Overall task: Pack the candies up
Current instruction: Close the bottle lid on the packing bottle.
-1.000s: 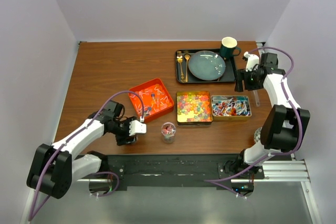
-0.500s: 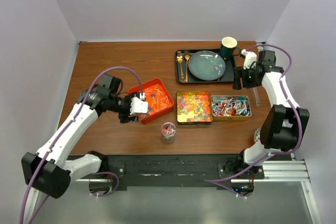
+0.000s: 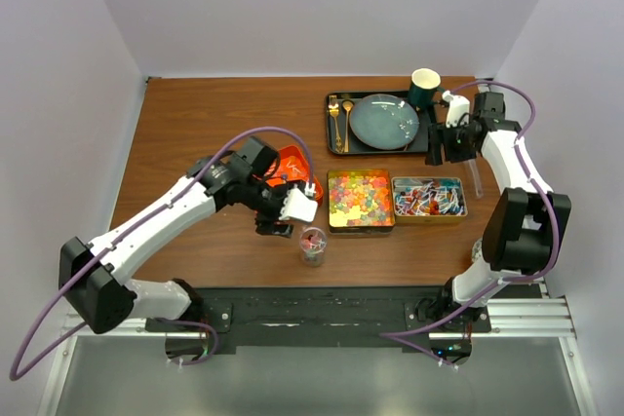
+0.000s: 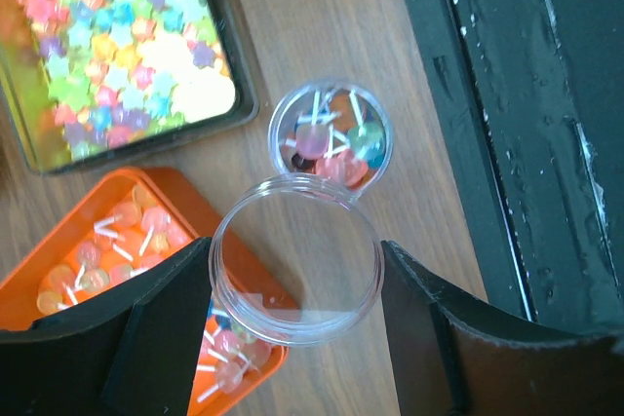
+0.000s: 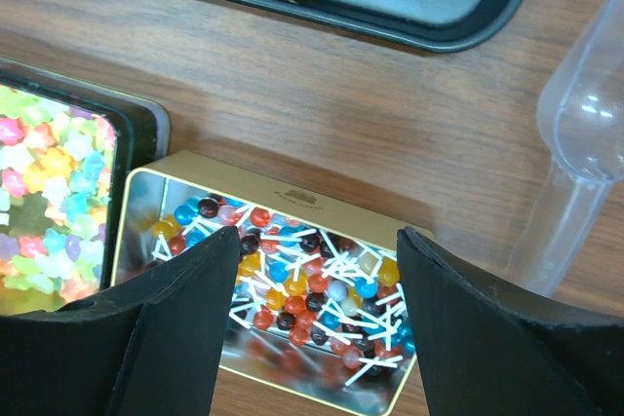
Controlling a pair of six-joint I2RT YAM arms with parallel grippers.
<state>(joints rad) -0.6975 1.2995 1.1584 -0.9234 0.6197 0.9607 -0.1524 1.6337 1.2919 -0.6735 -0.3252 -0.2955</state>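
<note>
Brown bench (image 3: 185, 133), near middle: left tool (image 4: 297, 314) grips a clear lid (image 4: 295, 270) just above the jar (image 4: 382, 119) of candies (image 4: 314, 139), probably to cap it; right tool (image 5: 317, 245) gapes empty over the tin (image 5: 292, 192) to the right.

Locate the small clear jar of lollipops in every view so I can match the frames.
Top external: the jar stands on the table near its front edge, left of and nearer than the star-candy tin.
Left wrist: upper centre, just past the clear lid held between the jaws.
Right wrist: not in it.
Shared landmark: star-candy tin, upper left in left wrist, left edge in right wrist.
</note>
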